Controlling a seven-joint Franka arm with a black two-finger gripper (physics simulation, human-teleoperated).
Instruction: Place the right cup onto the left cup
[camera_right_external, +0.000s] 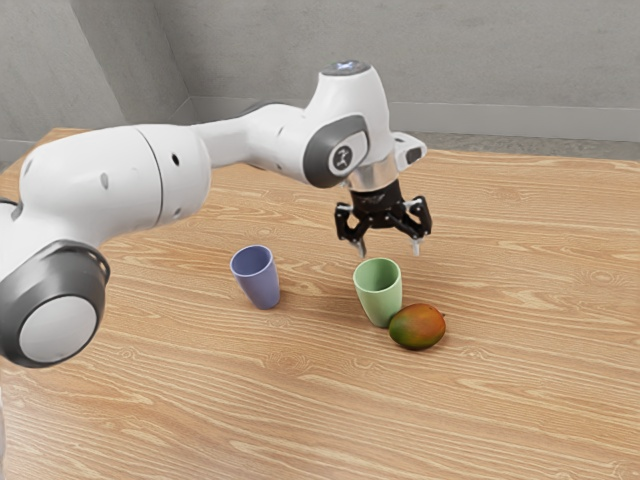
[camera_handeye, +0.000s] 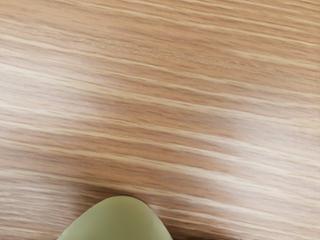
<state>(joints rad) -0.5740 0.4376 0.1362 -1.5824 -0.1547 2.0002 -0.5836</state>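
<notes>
Gripper (camera_right_external: 389, 248) in exterior view: released, fingers apart, above green cup (camera_right_external: 378, 292). Green cup on wooden table (camera_right_external: 200, 400); mango (camera_right_external: 417, 327) at its near right; blue cup (camera_right_external: 257, 279) apart, toward the exterior view's left. Wrist view: green cup's rounded part, beneath the hand.

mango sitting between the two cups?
No, the mango lies by the green cup, on the side away from the blue cup.
</notes>
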